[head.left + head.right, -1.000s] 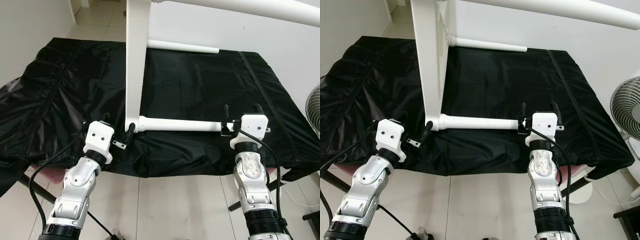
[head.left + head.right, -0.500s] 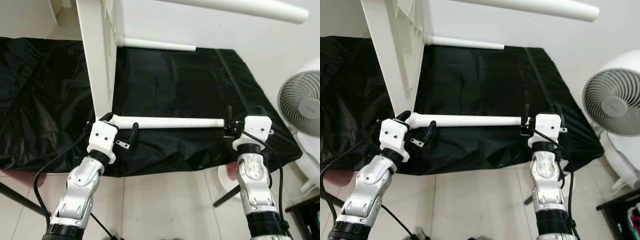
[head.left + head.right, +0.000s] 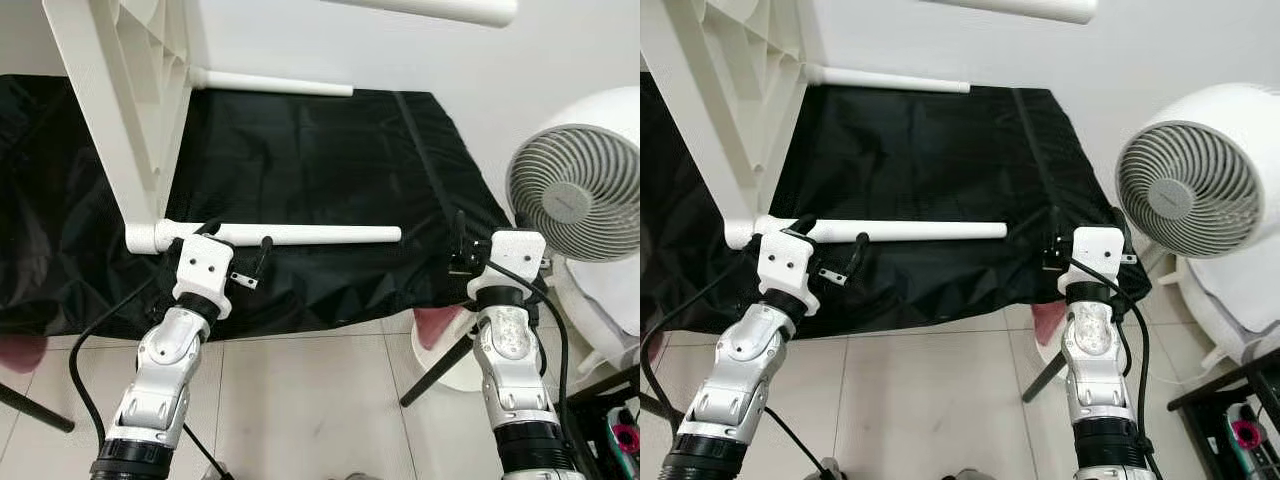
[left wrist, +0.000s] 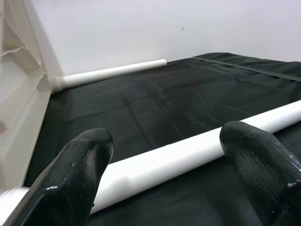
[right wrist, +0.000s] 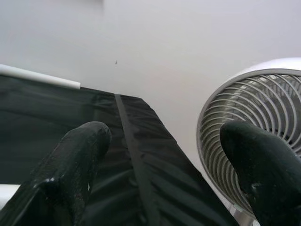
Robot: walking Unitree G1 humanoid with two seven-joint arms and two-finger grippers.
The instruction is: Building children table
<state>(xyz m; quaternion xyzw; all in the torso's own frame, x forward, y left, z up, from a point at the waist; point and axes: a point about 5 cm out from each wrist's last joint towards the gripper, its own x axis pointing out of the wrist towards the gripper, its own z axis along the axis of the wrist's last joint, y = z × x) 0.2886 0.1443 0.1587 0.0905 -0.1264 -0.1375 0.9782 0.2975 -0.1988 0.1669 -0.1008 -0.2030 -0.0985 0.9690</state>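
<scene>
The white tabletop (image 3: 120, 110) stands on its edge on the black-covered surface (image 3: 330, 160). Its near white leg (image 3: 300, 235) lies level, jutting right from the bottom corner. A far leg (image 3: 270, 83) and a top leg (image 3: 440, 8) also stick out. My left gripper (image 3: 237, 241) is open at the near leg, partway along it, and the leg (image 4: 178, 153) runs across behind the wide-apart fingers (image 4: 80, 165). My right gripper (image 3: 487, 232) is open and empty, to the right of the leg's free end and apart from it, above the cover's right front corner.
A white fan (image 3: 570, 190) stands on the floor just right of the covered surface, close to my right arm. Pink padding (image 3: 435, 325) and black stand legs (image 3: 435, 370) show under the front edge. Pale tiled floor (image 3: 300, 410) lies below.
The whole view has swung to the right, bringing the fan in. The right gripper was at the leg's free end and now stands clear of it. The left gripper now sits further along the leg.
</scene>
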